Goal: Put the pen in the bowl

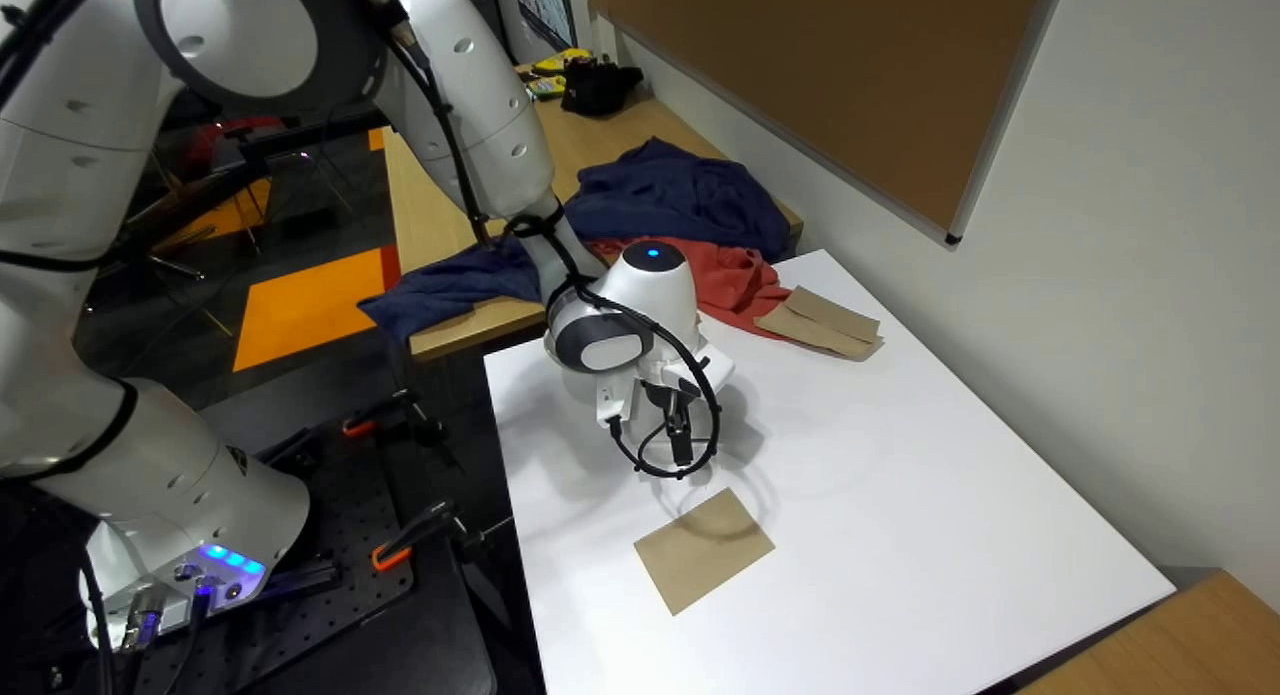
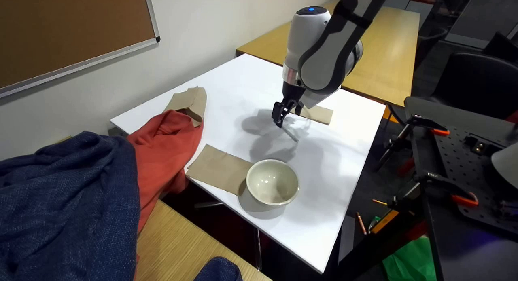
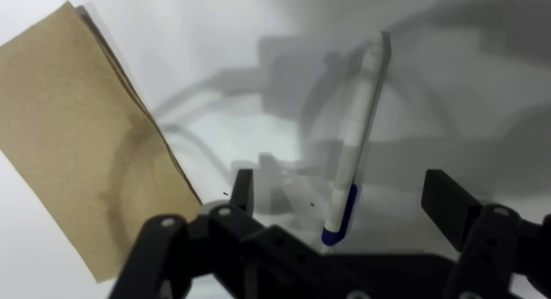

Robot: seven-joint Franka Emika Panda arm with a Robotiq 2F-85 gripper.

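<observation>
The pen is a thin white stick with a dark blue-purple clip and end. It lies flat on the white table and also shows in an exterior view. My gripper is open, with one finger on either side of the pen's clip end and visible gaps to both. It hangs low over the table in both exterior views. The bowl is round, cream and upright near a table edge, apart from the pen. In the opposite exterior view the arm hides it.
A flat brown cardboard piece lies beside the gripper, also in the wrist view. Another cardboard piece lies beside the bowl. A folded cardboard piece lies by a red cloth. A dark blue cloth lies beyond.
</observation>
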